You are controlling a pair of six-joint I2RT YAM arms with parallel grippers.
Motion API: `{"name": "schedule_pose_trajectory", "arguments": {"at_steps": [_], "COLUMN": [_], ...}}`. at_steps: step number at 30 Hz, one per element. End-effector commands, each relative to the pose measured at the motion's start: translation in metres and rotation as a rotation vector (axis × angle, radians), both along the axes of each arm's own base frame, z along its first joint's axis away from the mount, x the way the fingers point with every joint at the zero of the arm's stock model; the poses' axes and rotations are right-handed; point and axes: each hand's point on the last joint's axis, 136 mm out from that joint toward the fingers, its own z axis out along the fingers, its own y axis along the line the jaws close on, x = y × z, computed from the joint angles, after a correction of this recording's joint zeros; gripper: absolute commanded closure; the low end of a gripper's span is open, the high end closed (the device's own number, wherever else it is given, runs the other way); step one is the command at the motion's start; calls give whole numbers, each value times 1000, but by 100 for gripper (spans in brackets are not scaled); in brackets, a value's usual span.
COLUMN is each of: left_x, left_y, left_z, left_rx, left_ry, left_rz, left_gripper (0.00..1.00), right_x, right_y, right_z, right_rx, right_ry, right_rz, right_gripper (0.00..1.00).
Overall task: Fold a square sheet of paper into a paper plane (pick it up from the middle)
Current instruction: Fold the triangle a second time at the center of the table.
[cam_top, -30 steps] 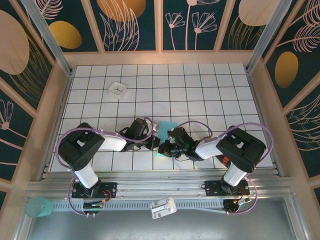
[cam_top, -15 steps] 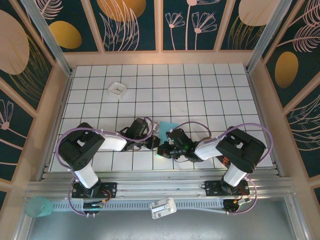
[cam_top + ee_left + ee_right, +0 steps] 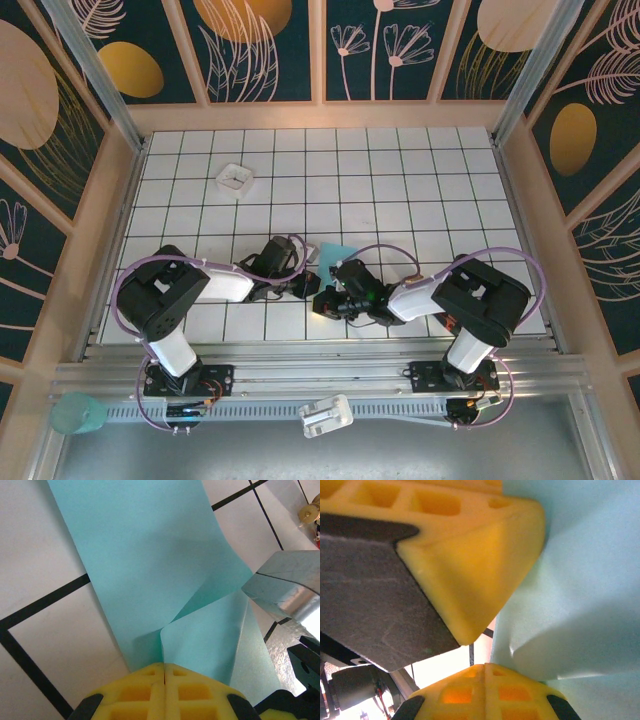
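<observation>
Left gripper point(image 3: 164, 669) pads meet, pinching a raised fold of the square sheet of paper point(image 3: 150, 570) stretching ahead. Right gripper point(image 3: 485, 669) pads meet beside the sheet. Small white tray point(image 3: 236, 178) lies far beyond both, contents unclear.

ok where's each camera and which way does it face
top external: above and behind the bases, looking down at the table; both arms show.
left wrist: on the left arm, looking past the left jaws, shut on the sheet of paper.
right wrist: on the right arm, facing the sheet past the right jaws.
shared: all three show the sheet.
</observation>
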Motion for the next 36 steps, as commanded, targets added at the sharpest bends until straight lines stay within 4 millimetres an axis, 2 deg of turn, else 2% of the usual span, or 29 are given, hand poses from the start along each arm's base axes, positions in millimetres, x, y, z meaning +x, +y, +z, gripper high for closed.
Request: {"name": "schedule_pose_trajectory", "arguments": {"at_steps": [1,4,8,12,15,27,36], "left_x": [3,2,2,1,2,2,2], "left_y": [39,39,39,39,38,38,38], "left_z": [-54,-54,-55,-55,-55,-54,-56], "left_rx": [224,225,225,226,224,227,234], "left_ry": [41,42,45,46,46,44,45], "left_rz": [102,101,100,98,97,92,86], "left_gripper": [100,100,100,100,100,100,100], "right_x": [-11,-3,13,34,46,64,60], "right_y": [3,2,-11,-32,-35,-36,-61], "right_z": [3,21,40,42,42,17,-10], "right_rx": [-11,45,97,66,30,-56,-132], "right_ry": [-6,-49,-98,-121,-137,-114,-70], "right_rz": [56,43,-16,-126,-163,-192,-230], "right_gripper": [100,100,100,100,100,100,100]}}
